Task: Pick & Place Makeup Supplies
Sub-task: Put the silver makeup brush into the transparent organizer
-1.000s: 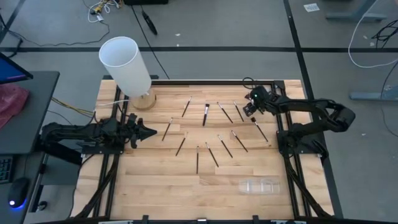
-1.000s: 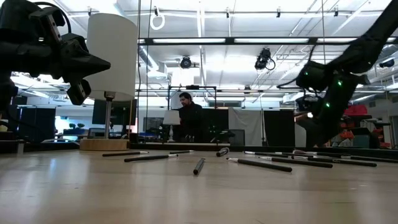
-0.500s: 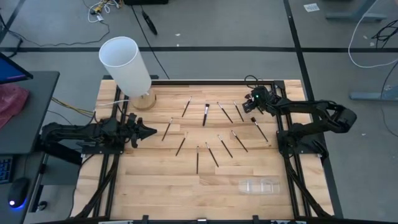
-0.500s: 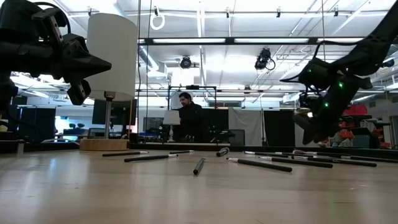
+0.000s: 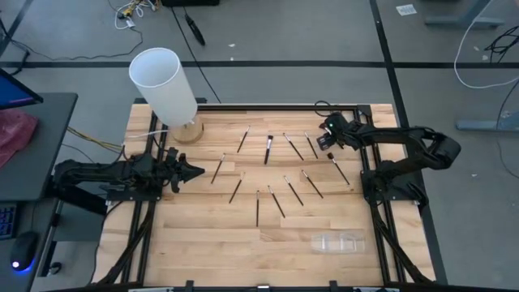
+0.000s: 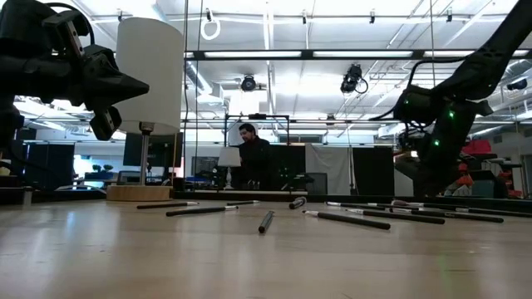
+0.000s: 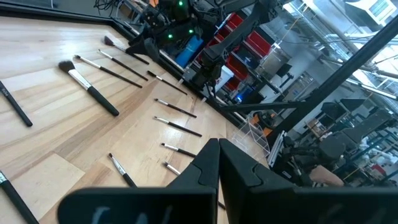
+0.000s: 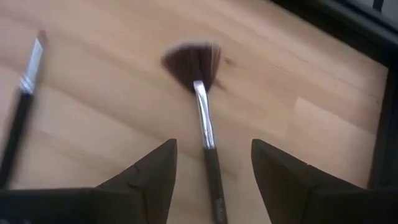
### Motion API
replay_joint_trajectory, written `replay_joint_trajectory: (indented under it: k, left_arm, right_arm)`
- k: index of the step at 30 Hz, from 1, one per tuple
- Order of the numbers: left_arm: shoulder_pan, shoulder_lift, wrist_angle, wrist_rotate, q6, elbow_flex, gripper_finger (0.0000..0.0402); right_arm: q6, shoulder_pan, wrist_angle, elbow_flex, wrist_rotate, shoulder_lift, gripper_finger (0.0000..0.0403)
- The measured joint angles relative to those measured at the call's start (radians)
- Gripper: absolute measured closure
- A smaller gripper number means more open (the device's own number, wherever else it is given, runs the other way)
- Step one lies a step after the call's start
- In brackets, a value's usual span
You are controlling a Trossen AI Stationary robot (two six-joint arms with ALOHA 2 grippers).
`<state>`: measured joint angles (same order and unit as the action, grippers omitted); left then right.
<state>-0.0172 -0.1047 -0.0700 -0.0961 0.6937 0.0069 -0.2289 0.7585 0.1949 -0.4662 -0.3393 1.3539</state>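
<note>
Slim dark-handled brushes (image 5: pixel 268 149) lie scattered over the pale wood-plank desk (image 5: pixel 203 243). Right pincer (image 5: pixel 324 143) has slid back a touch, jaws spread wide over a fan brush (image 8: pixel 199 93) with a shiny ferrule. Left pincer (image 5: pixel 195 171) stays put at the left side, fingers pressed together.

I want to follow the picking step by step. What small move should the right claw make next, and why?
Probably a straight descent. The right claw is open, with its fingers either side of the handle of a fan brush lying flat on the table, and they have not closed on it. Lowering until the fingers flank the handle, then closing, seems the sensible step. The left claw waits shut at the table's left side.
</note>
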Motion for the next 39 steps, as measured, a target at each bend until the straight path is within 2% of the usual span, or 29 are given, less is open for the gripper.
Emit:
replay_joint_trajectory:
  k: [11, 27, 31, 39]
  left_arm:
    - [0.000, 0.000, -0.001, 0.000, 0.000, 0.000, 0.0394]
    - [0.000, 0.000, -0.001, 0.000, 0.000, 0.000, 0.0394]
    - [0.000, 0.000, -0.001, 0.000, 0.000, 0.000, 0.0394]
    - [0.000, 0.000, 0.000, 0.001, 0.001, 0.000, 0.0394]
  right_arm:
    - [0.030, -0.001, 0.026, -0.006, 0.008, 0.002, 0.0200]
    - [-0.021, -0.001, -0.001, -0.006, 0.022, 0.003, 0.0267]
    - [-0.072, -0.008, -0.046, -0.006, -0.010, 0.023, 0.0266]
    - [-0.062, -0.014, -0.037, -0.006, -0.022, 0.033, 0.0255]
